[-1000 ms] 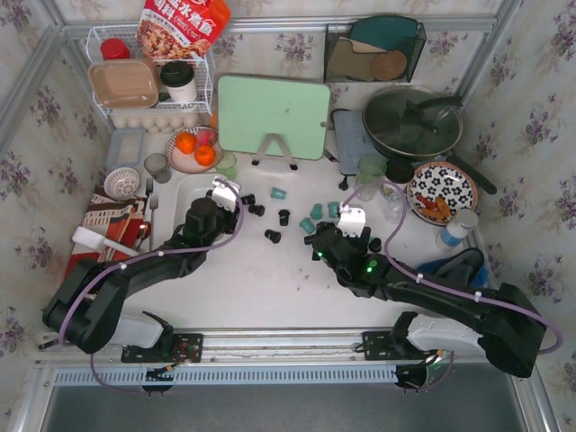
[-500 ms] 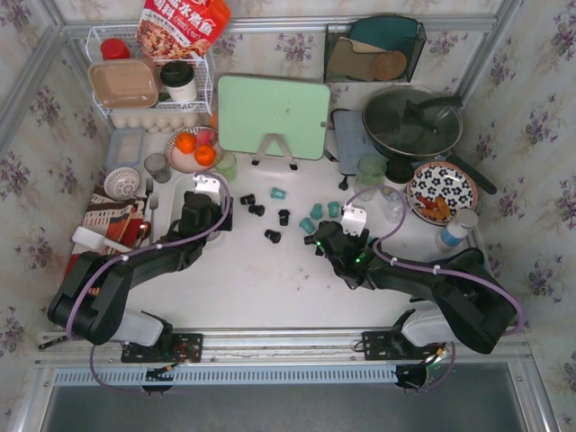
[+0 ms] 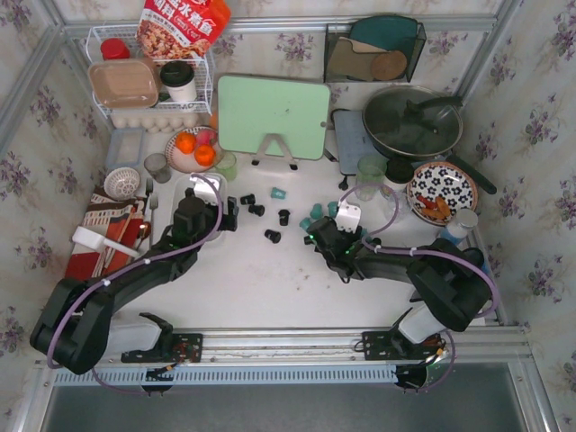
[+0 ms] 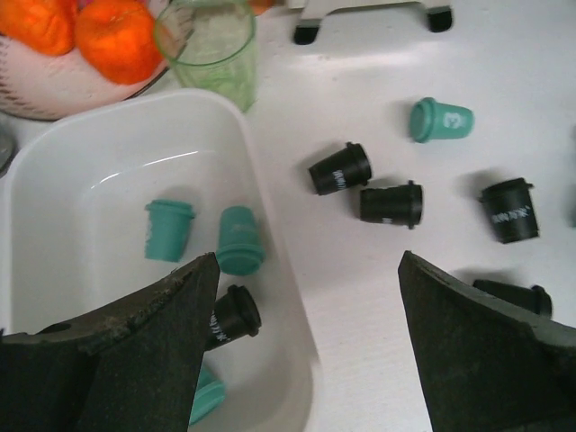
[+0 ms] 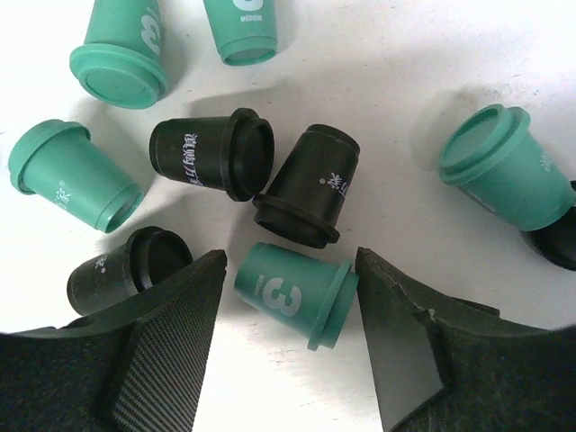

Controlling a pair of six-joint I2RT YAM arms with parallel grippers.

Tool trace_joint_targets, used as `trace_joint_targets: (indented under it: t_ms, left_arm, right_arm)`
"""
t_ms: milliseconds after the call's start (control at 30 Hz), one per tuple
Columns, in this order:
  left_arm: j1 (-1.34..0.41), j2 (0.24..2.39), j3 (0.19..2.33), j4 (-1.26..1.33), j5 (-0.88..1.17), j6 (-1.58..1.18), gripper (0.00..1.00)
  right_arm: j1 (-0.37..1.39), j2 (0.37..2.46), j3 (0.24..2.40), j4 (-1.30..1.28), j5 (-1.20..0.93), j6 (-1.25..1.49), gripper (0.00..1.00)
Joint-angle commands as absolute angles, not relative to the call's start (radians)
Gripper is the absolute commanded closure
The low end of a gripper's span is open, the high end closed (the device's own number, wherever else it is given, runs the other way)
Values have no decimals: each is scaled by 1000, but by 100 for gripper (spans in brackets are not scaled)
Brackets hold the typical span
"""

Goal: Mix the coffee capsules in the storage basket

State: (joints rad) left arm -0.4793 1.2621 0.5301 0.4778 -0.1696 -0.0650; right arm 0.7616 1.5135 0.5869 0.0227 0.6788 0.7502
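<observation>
Coffee capsules look light, stiff, slick and prone to rolling. A few sit in the storage basket, most lie scattered on the surface. Right tool is apart, straddling a teal one — I'd pinch mid-body. Left tool is wide apart over the basket wall.

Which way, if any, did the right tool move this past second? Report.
Yes. The right tool went down, closer to the table top.

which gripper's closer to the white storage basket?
Left. Left gripper hangs over the storage basket rim; right gripper is off to its right, straddling a teal capsule.
</observation>
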Motion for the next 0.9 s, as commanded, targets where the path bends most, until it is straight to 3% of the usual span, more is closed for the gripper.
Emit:
trace_joint_targets:
  t_ms: [0,467,600,667,867]
  left_arm:
    - [-502,1247,537,491,-99,-12,17]
    - [-570,1241,538,549,91,103,17]
    - [-575,1236,527,574,297,163,17]
    - [-583,1234,526,575,436,211,0]
    - [-614,1263,556,588,629,217,1]
  right_arm:
    - [761,1532,599,18,707,761,35]
    - [760,1458,586,19,682,682,52]
    - [762,1333,557,79,537,496,53]
    - [762,1250,533,114,446,368,53]
    - [787,968,430,222,165,58,58]
